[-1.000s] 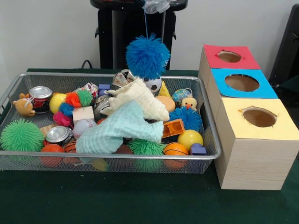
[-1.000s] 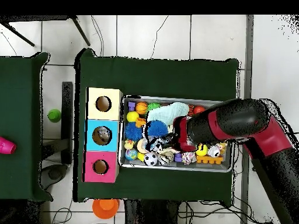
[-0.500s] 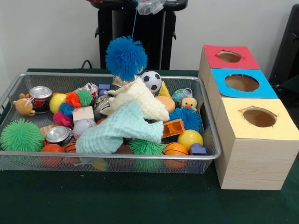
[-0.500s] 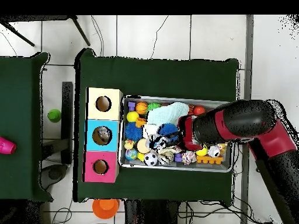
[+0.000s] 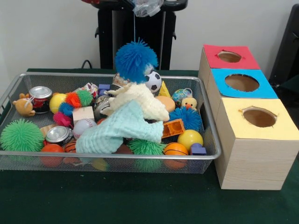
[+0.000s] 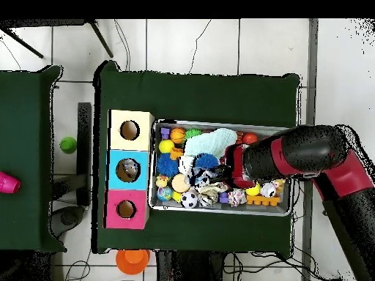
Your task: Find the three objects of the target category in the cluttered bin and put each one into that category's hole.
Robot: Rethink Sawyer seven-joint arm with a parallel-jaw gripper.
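My gripper [image 5: 147, 6] shows only its tips at the top edge of the front view. It is shut on a thin strand of a blue spiky ball [image 5: 135, 60], which hangs above the back of the bin [image 5: 117, 155], over the cream cloth [image 5: 140, 100]. In the overhead view the arm [image 6: 293, 152] reaches over the bin [image 6: 220, 124] and the blue ball [image 6: 207, 161] shows by its tip. A second blue spiky ball [image 5: 186, 117] lies in the bin's right part. The hole [image 5: 241, 82] in the blue-topped box stands to the right of the bin; overhead, the hole [image 6: 127, 170] holds something grey.
The bin holds a mint cloth [image 5: 119, 128], green spiky balls [image 5: 21, 136], tins [image 5: 40, 95], a soccer ball [image 5: 153, 83], small basketballs [image 5: 175, 149] and a duck [image 5: 189, 103]. A red-topped box [image 5: 229, 57] and a yellow-topped box [image 5: 258, 118] flank the blue one.
The hanging blue ball swung left and then back right, and now hangs a little lower over the cream cloth. The arm shifted slightly over the bin.
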